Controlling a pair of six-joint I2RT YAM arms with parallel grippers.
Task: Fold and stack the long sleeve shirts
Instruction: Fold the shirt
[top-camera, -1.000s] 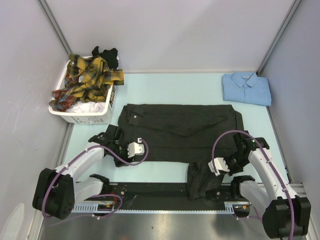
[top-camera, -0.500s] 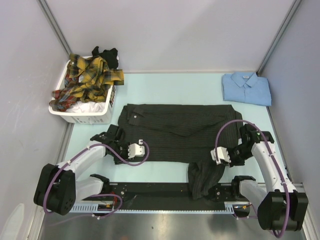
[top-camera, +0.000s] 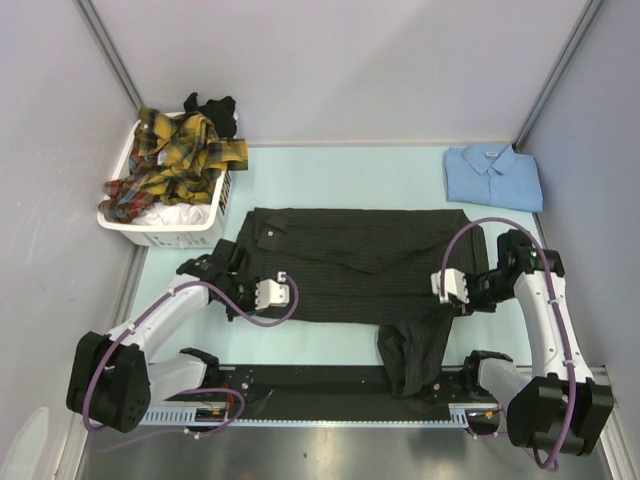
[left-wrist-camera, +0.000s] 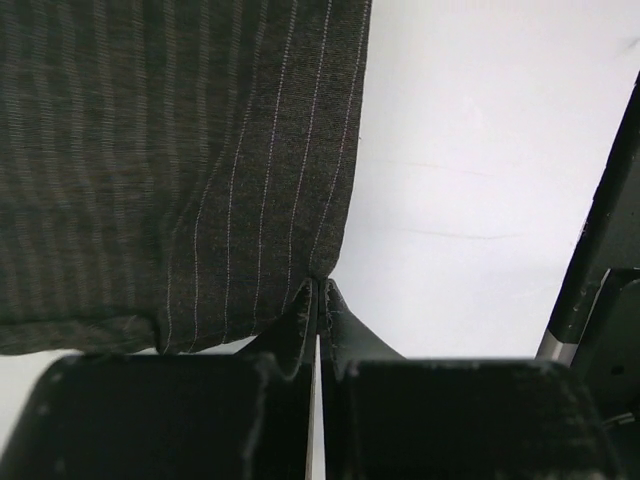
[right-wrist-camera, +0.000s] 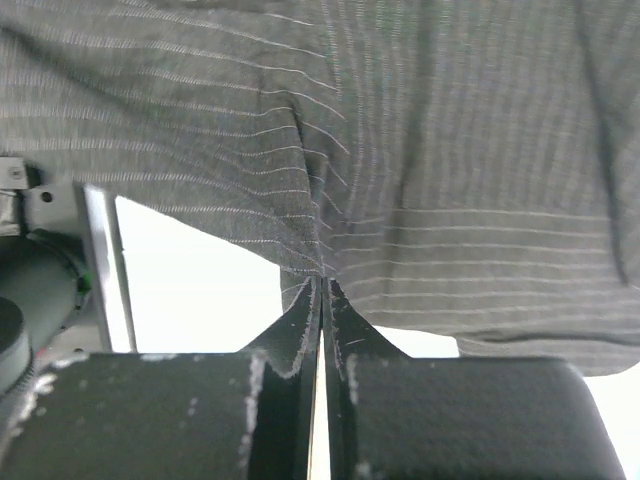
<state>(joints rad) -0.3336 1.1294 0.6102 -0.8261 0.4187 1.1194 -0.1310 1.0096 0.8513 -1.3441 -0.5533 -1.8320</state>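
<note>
The charcoal pinstriped long sleeve shirt (top-camera: 360, 262) lies spread flat mid-table. My left gripper (top-camera: 250, 303) is shut on its near left corner; in the left wrist view the fingertips (left-wrist-camera: 320, 285) pinch the pinstriped hem (left-wrist-camera: 180, 170). My right gripper (top-camera: 463, 300) is shut on the shirt's right sleeve, which is lifted and trails down to a bunch (top-camera: 410, 355) at the near edge. The right wrist view shows striped cloth (right-wrist-camera: 450, 150) gathered at the closed gripper (right-wrist-camera: 322, 282). A light blue shirt (top-camera: 493, 176) lies folded at the far right. Plaid shirts (top-camera: 175, 160) fill the basket.
The white laundry basket (top-camera: 170, 235) stands at the far left, with a black garment (top-camera: 212, 108) draped over its back rim. Grey walls close in the table on three sides. A black rail (top-camera: 320, 385) runs along the near edge between the arm bases.
My left gripper has closed on the shirt's near left corner. My right gripper has risen and moved away from the near edge, drawing the sleeve up with it.
</note>
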